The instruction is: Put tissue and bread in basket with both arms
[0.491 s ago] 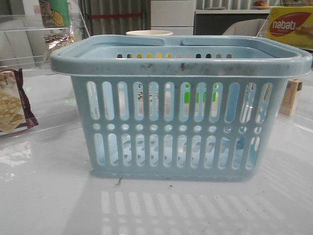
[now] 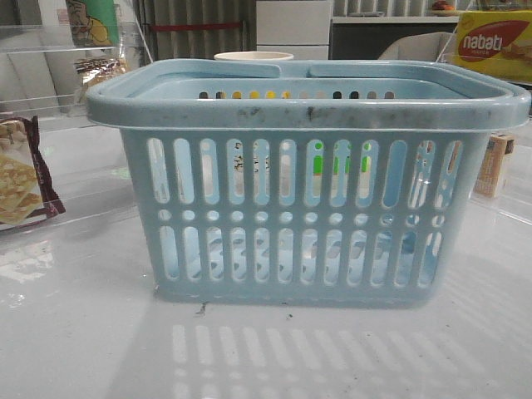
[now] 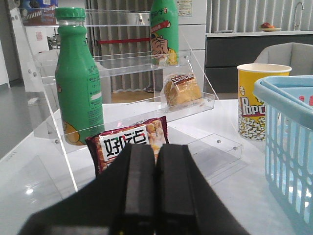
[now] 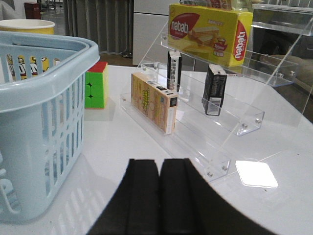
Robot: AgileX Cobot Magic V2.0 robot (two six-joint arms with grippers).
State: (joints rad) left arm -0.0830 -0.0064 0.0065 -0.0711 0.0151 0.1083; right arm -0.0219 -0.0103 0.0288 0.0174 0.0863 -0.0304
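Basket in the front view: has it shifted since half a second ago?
No. The basket sits in the same spot against the cracker packet and the nabati box.

The cracker packet [image 2: 21,170] at the table's left edge has not shifted.

In the front view the basket [image 2: 307,191] fills the middle and hides most of what stands behind it: only a cup's rim [image 2: 253,56] shows above it, and green patches [image 2: 317,165] glimpsed through the slots cannot be identified. The cracker packet [image 2: 21,179] is cut by the left edge, the yellow box [image 2: 495,43] by the right. Neither arm shows there. The basket's floor is unreadable through the slots.
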